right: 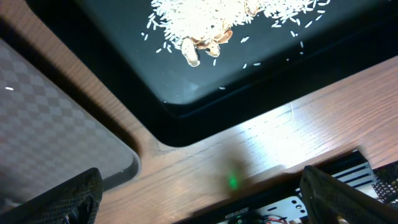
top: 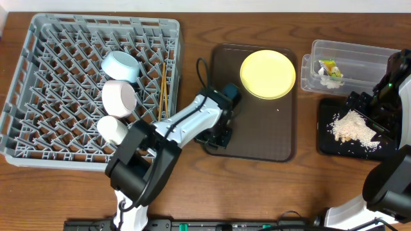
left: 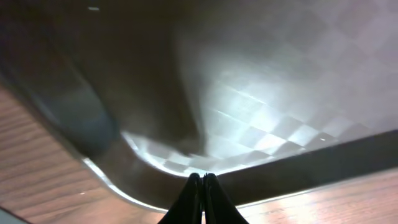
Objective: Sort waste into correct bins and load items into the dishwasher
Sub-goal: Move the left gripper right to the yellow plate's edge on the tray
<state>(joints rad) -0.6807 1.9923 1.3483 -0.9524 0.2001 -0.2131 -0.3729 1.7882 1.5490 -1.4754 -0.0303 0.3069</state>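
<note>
The grey dish rack (top: 96, 22) at the left holds the light blue bowl (top: 121, 66), white bowl (top: 119, 97), white cup (top: 112, 129) and chopsticks (top: 162, 90). The yellow plate (top: 268, 74) lies on the dark brown serving tray (top: 257, 138). My left gripper (top: 221, 135) is shut and empty, low over that tray's near-left corner (left: 261, 118); its fingers (left: 202, 182) touch each other. The clear tub (top: 359, 51) holds the wrapper (top: 329, 67) and white paper (top: 331, 81). The black tray (top: 324, 144) holds rice crumbs (top: 352, 126). My right gripper (right: 205, 199) is open and empty above the black tray's near corner (right: 124, 68).
The right arm (top: 398, 83) rises over the black tray at the table's right edge. In the right wrist view the crumbs (right: 205, 22) lie at the top, the brown tray's corner (right: 50, 118) at the left, and the table's front edge with electronics (right: 298, 199) below.
</note>
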